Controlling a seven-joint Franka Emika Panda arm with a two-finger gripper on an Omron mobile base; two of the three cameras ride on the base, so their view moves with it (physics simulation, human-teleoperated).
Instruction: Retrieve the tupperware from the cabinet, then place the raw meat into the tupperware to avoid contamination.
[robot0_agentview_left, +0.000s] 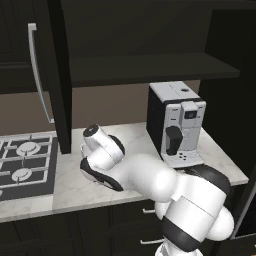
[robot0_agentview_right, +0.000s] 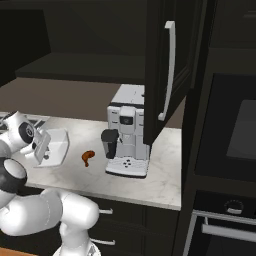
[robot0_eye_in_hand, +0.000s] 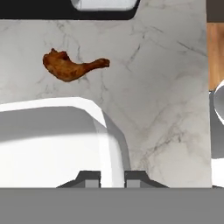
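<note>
The tupperware (robot0_eye_in_hand: 48, 140) is a shallow white container, and my gripper (robot0_eye_in_hand: 112, 177) is shut on its right rim. From the right base view the gripper (robot0_agentview_right: 42, 145) holds the tupperware (robot0_agentview_right: 56, 146) at the counter's left end; whether it rests on the counter or hangs just above it I cannot tell. The raw meat (robot0_eye_in_hand: 72, 66), a small reddish-brown drumstick, lies on the marble beyond the container, apart from it. It sits between the tupperware and the coffee machine, raw meat (robot0_agentview_right: 88, 158). The cabinet (robot0_agentview_left: 150, 70) stands open above, its shelf dark.
A coffee machine (robot0_agentview_right: 127, 135) stands on the counter to the right of the meat. The open cabinet door (robot0_agentview_right: 165, 70) hangs over it. A gas hob (robot0_agentview_left: 25, 162) lies to the left, and an oven (robot0_agentview_right: 235, 130) is built in at far right.
</note>
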